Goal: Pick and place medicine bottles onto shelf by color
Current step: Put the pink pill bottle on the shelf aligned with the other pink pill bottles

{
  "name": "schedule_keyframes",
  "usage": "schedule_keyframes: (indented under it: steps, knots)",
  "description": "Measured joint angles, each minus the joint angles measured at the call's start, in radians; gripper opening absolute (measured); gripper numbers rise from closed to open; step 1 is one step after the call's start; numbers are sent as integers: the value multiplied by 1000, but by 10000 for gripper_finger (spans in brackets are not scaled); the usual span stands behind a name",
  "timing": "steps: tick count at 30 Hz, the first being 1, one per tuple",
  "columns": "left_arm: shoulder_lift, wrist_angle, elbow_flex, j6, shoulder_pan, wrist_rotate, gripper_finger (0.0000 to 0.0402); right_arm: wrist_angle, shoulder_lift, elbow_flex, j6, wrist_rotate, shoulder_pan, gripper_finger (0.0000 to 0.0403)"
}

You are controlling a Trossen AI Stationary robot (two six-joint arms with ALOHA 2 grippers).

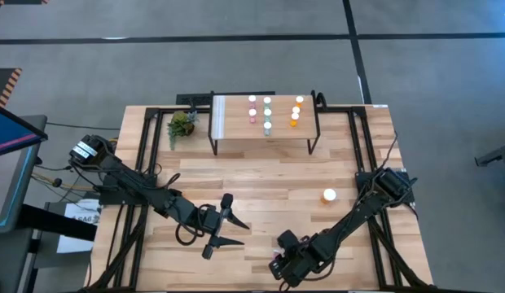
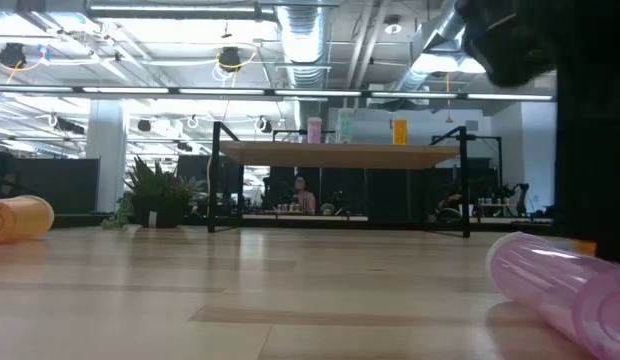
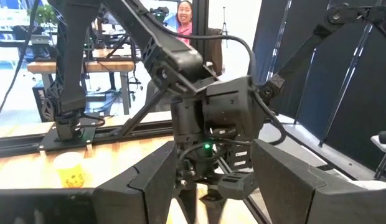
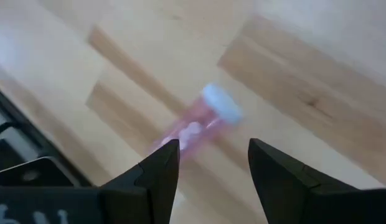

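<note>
Wooden desk (image 1: 261,187) first: your shelf (image 1: 236,130) stands at its far edge, plant (image 1: 182,124) to its left. I count eight bottles up there: two pink, three teal, three orange, grouped in colour columns. Three remain on the desk, an orange bottle (image 1: 329,195) standing right of centre, another lying at the left and a pink bottle (image 4: 202,121) on its side at the near edge.

Your right end effector (image 4: 210,163) hovers over that pink one, fingers spread, holding nothing. I'd line the jaws across the body, not the cap, and come down square so it can't roll away before you close.

Your left end effector (image 1: 222,225) waits near left of centre, spread and empty.
</note>
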Motion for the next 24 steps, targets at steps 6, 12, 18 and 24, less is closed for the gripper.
schedule_keyframes:
  steps: [6,12,18,24]
  knots:
    - [0,-3,0,0,0,-5,194,-256,74,205,-19,2,9,198]
    - [0,-5,0,-15,0,-6,194,-319,146,323,-30,2,8,177]
    - [0,-10,0,-18,0,-6,194,-317,168,323,-21,3,0,175]
    - [0,-12,0,-18,0,-6,194,-319,168,323,-22,3,-8,190]
